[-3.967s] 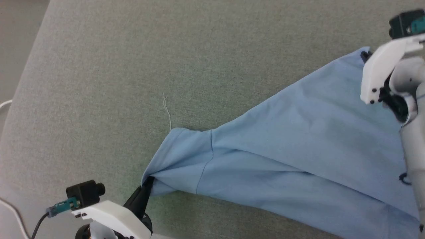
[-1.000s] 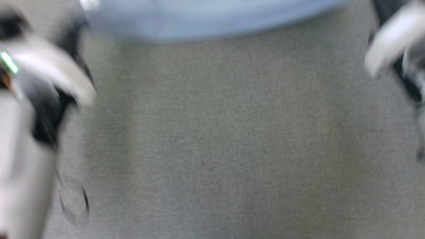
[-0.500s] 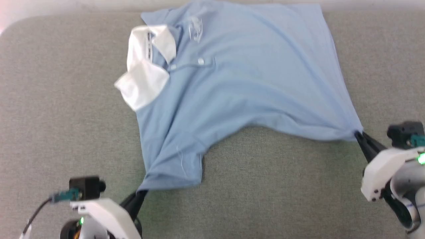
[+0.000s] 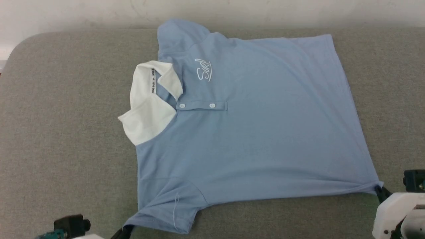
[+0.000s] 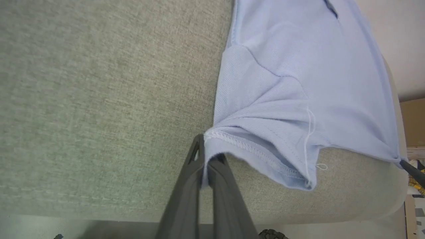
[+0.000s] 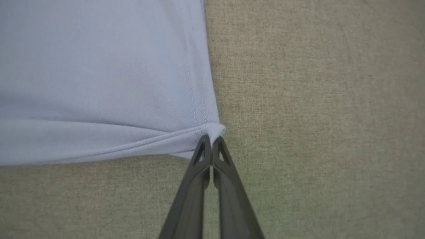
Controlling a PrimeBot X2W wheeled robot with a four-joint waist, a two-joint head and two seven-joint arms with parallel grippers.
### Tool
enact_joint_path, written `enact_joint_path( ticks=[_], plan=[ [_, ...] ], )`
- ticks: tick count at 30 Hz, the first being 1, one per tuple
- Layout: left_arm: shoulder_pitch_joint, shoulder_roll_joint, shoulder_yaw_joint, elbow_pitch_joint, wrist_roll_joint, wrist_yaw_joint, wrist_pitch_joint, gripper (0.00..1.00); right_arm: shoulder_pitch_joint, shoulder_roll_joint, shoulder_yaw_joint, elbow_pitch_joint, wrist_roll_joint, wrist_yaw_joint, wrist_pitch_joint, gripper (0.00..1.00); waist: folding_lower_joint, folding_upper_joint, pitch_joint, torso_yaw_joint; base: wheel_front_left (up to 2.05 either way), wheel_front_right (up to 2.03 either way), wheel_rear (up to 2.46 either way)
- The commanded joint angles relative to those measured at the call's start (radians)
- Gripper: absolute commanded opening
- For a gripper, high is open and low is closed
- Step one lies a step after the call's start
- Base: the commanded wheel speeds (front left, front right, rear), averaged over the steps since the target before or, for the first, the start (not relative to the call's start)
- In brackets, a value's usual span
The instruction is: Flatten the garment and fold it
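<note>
Garment (image 4: 259,132) stretched between left pincer (image 5: 207,156) (pinching sleeve (image 5: 265,109)) and right pincer (image 6: 211,141), pinching hem corner (image 6: 214,128).

White wrist shell (image 4: 393,209), black wrist camera (image 4: 71,225), dark grey tapered fingers (image 6: 191,196), triangular cut-outs

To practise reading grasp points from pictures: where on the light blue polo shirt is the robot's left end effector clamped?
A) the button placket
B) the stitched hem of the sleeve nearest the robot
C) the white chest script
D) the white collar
B: the left wrist view shows the left end effector shut on the stitched sleeve hem of the polo shirt, well away from the white collar.
</note>
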Motion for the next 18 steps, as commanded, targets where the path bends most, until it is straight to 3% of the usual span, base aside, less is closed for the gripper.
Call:
enact_joint_path(
  ticks=[1, 5, 13, 18],
  plan=[
    [0.032, -0.003, 0.004, -0.007, -0.002, 0.009, -0.011, 0.0, 0.029, 0.005, -0.013, -0.009, -0.007, -0.002, 0.0, 0.0, 0.0001, 0.0, -0.001, -0.005, 0.0, 0.0, 0.0],
    [0.059, 0.004, -0.003, -0.036, 0.061, 0.016, -0.072, 0.0, 0.059, 0.02, -0.014, -0.024, 0.009, -0.002, -0.055, 0.0, 0.0001, 0.0, 0.001, -0.009, 0.0, 0.0, 0.0],
    [-0.059, -0.04, -0.061, -0.035, 0.337, 0.003, -0.404, 0.0, 0.073, 0.066, 0.028, -0.042, 0.001, -0.002, -0.351, 0.0, 0.0001, 0.0, -0.002, -0.005, 0.0, 0.0, 0.0],
    [-0.184, -0.048, -0.101, 0.023, 0.463, 0.005, -0.466, 0.0, 0.026, 0.063, 0.048, -0.044, -0.027, -0.002, -0.439, 0.0, 0.0001, 0.0, 0.001, -0.013, 0.0, 0.0, 0.0]
  ],
)
